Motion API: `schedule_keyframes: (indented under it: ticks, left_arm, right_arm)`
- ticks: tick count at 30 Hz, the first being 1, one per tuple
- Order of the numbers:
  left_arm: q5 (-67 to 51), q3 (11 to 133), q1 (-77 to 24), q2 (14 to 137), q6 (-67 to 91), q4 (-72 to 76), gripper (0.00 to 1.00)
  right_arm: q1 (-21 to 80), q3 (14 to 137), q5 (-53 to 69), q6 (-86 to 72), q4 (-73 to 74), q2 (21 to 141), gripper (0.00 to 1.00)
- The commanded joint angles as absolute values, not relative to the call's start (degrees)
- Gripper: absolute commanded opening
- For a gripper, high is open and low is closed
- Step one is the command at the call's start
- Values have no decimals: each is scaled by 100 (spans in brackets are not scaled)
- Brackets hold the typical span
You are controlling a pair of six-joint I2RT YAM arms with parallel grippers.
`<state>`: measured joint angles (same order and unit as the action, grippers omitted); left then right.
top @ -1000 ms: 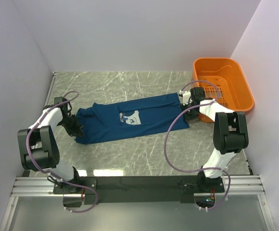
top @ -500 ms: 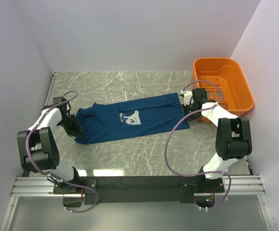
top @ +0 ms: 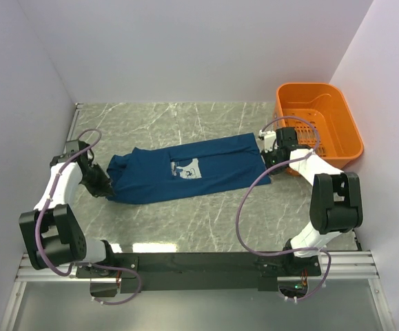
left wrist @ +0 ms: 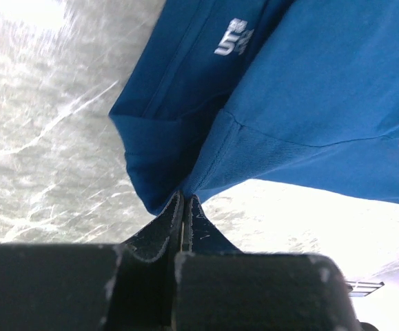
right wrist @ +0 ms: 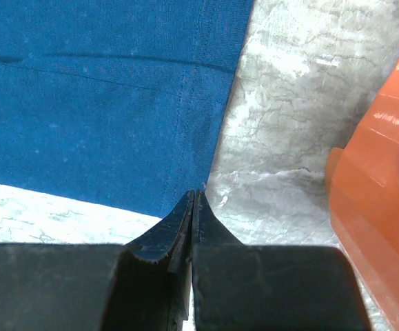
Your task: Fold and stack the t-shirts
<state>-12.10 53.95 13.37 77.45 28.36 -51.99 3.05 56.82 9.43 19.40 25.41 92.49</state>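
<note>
Left tool (left wrist: 184,200): pressed fully together on a bunched fold at the left end of the dark teal-blue short-sleeved cotton t-shirt (top: 185,169).
Right tool (right wrist: 193,196): fingers closed tight on nothing, just above the hem corner at the right end; the corner lies flat.
T-shirt: lies stretched across the grey marble table (top: 185,221), print up, with its right end near the orange plastic basket (top: 323,117).
Step in hand: probably taking hold of both ends to fold.
Doing it well: grip the right corner, then raise both ends evenly, keep the cloth taut, and watch the right corner for slipping.
</note>
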Motion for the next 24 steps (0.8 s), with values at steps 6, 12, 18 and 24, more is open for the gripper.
schedule_keyframes:
  ticks: [6, 12, 18, 24]
  left_arm:
    - [-1204, 5107, 1441, 7708, 2927, -5274, 1]
    - [-1231, 5177, 1433, 7866, 2874, -5203, 1]
    - [-1204, 5168, 1441, 7858, 2865, -5194, 1]
    - [-1134, 5168, 1433, 7875, 2865, -5186, 1]
  right_arm:
    - [281, 5678, 958, 1960, 2434, 9236, 22]
    - [351, 5889, 993, 1881, 2373, 9632, 43]
    - [396, 5985, 993, 1776, 2303, 9940, 44]
    - [396, 6003, 1046, 1767, 2294, 10011, 22]
